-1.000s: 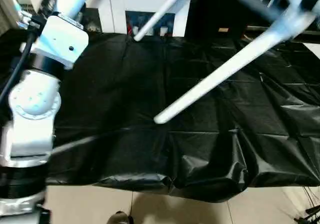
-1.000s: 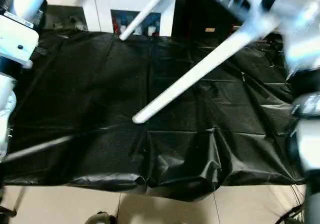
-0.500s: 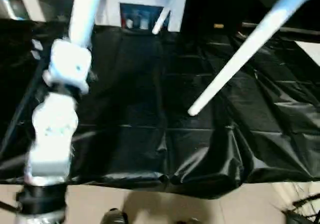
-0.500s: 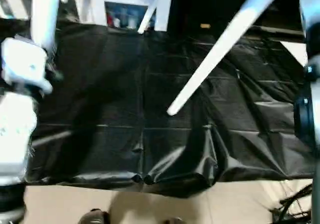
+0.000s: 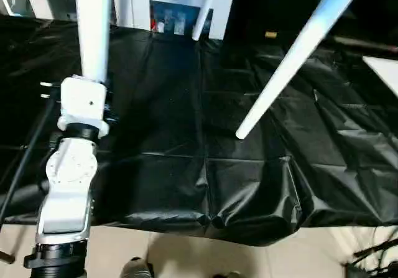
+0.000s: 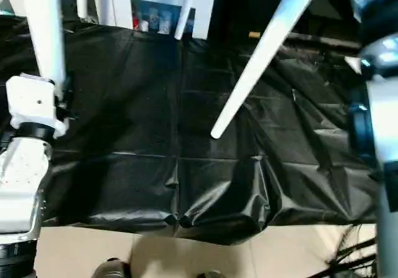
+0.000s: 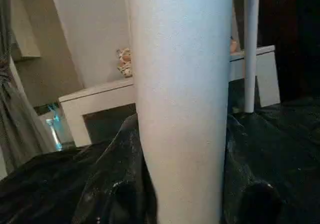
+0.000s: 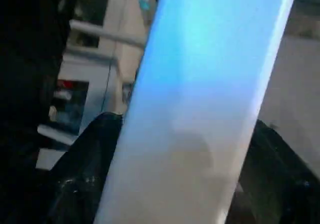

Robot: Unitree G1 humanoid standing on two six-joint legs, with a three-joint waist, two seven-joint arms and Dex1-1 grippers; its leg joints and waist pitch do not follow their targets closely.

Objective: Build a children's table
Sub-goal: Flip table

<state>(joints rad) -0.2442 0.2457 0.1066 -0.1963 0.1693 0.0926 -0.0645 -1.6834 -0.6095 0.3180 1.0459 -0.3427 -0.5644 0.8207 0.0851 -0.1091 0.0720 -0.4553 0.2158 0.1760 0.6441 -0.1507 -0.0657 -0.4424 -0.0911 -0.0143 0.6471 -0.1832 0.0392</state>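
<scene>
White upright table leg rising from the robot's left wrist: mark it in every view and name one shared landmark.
Left eye view: the white tapered plastic leg stands upright at the upper left.
Right eye view: upright near the upper left edge.
Left wrist view: close up, across the centre.
Right wrist view: I cannot pick it out there.
Shared landmark: the crinkled black cloth behind it.

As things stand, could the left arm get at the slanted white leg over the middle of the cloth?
Probably not: the left gripper already holds an upright leg, and the slanted leg hangs well off to its right.
</scene>
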